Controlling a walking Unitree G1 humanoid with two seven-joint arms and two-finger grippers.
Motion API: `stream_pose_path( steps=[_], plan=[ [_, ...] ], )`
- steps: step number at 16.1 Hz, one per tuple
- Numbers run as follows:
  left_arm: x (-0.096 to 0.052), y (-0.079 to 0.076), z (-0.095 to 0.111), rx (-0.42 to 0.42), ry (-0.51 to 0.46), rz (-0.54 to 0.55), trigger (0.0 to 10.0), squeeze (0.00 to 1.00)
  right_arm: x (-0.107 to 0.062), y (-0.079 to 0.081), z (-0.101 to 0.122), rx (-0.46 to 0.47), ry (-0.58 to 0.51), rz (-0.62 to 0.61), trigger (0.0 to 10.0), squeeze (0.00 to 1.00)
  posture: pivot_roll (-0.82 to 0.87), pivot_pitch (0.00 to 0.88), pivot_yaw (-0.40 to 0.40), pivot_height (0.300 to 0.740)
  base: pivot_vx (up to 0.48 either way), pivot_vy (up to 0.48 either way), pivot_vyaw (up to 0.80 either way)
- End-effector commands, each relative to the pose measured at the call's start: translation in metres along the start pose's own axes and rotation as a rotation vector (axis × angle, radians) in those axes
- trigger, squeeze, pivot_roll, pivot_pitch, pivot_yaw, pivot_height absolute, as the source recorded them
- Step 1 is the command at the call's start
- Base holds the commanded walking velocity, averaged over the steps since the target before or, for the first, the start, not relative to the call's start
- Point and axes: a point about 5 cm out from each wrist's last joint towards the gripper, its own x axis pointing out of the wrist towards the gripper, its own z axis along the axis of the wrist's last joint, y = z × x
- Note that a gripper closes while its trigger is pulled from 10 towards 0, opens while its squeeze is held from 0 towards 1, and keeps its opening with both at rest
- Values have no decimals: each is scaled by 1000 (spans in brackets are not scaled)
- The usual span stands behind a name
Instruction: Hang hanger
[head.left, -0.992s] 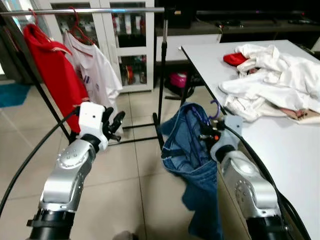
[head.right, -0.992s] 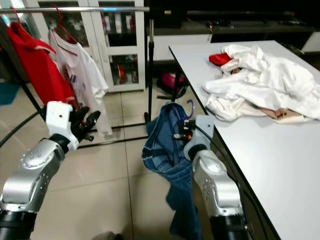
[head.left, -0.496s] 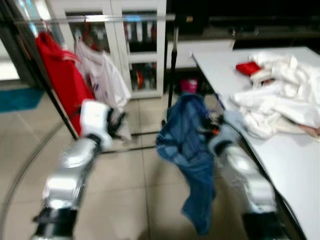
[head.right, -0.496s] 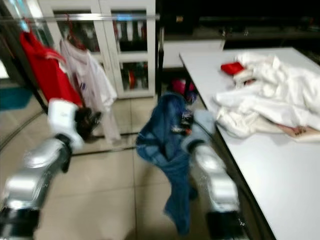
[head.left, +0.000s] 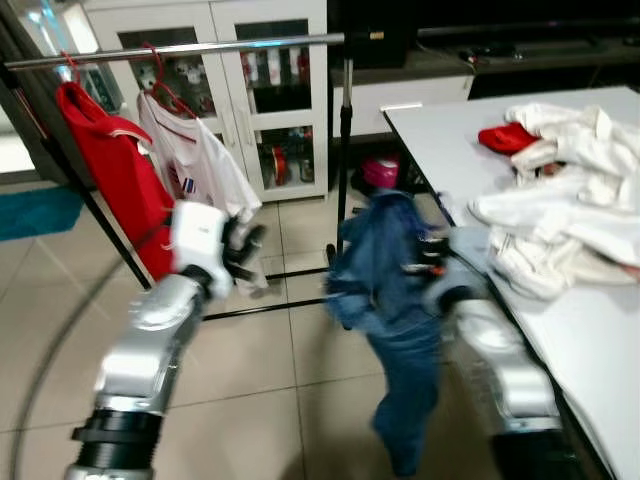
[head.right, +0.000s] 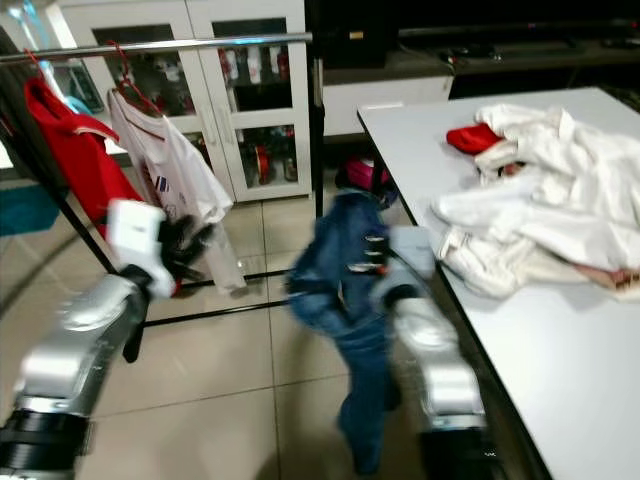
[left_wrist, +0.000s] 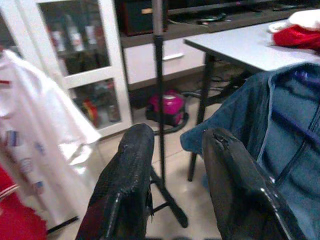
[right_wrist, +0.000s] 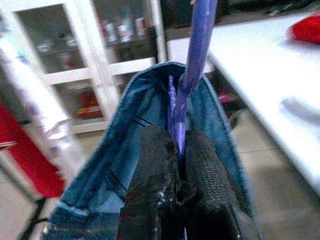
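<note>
Jeans (head.left: 395, 300) hang from the purple hanger (right_wrist: 192, 55) that my right pincer (right_wrist: 177, 150) squeezes tight by its stem. I think I am in the carrying step: the hanger is grabbed and I am bringing it toward the clothes rail (head.left: 200, 46). The hanger is below the rail and off past its post end, close to the left edge of the white bench (head.left: 450, 150). It is not on the rail yet.

My left pincer (left_wrist: 172, 165) is held out in front of me, below the rail. Its two black fingers (left_wrist: 130, 165) are spread apart and hold nothing.

Next, I think I must lift the hanger hook higher than the rail. Then I move it over a bare part of the rail, beside the white shirt (head.left: 195, 160), and lower it until the hook catches. Only then should I let go.

Now I count. One rail. Two shirts on the rail: one red shirt (head.left: 110, 170) and one white. One pair of jeans on one purple hanger. One bench beside the rail's post end, with one heap of white clothes (head.left: 570, 200) and one small red cloth (head.left: 507, 137) on it.
</note>
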Motion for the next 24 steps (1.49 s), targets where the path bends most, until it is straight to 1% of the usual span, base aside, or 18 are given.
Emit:
stream_pose_path(
  steps=[1, 4, 6, 10, 13, 14, 15, 16, 17, 20, 24],
  plan=[
    [-5, 9, 2, 18, 0, 28, 10000, 0, 2, 12, 9, 5, -56, 39, 10000, 0, -86, 0, 32, 740, 345, 0, 0],
    [-7, 10, 0, 16, 1, 32, 10000, 0, 2, 10, 8, 53, -52, 37, 10000, 0, -81, 0, 25, 740, 345, 0, 0],
    [-8, 10, 0, 13, 1, 36, 10000, 0, 2, 11, 9, 58, -55, 47, 10000, 0, -78, 0, 20, 740, 343, 0, 0],
    [-9, 9, -1, 11, 4, 40, 10000, 0, 2, 14, 8, 49, -54, 69, 10000, 0, -80, 0, 24, 740, 347, 0, 0],
    [-7, 8, 0, 13, 5, 33, 10000, 0, 2, 15, 9, 5, -60, 82, 10000, 0, -84, 0, 29, 740, 351, 0, 0],
    [-6, 7, 1, 16, 3, 27, 10000, 0, 2, 16, 10, 37, -61, 93, 10000, 0, -83, 0, 30, 740, 360, 0, 800],
    [-6, 7, 1, 16, 3, 26, 10000, 0, 2, 16, 11, 42, -64, 96, 10000, 0, -83, 0, 30, 740, 360, 0, 800],
    [-6, 7, 1, 17, 2, 26, 10000, 0, 2, 15, 13, 66, -77, 80, 10000, 0, -80, 0, 26, 740, 352, 0, 800],
    [-6, 8, 2, 18, 2, 27, 10000, 0, 3, 14, 14, 64, -86, 75, 10000, 0, -79, 0, 25, 740, 356, 0, 800],
    [-6, 9, 3, 25, -1, 32, 10000, 0, 7, 13, 14, 95, -83, 64, 10000, 0, -67, 0, 16, 740, 359, 0, 0],
    [-6, 9, 4, 40, -2, 30, 10000, 0, 7, 16, 15, 83, -83, 91, 10000, 0, -67, 0, 15, 740, 357, 0, 0]
  ],
)
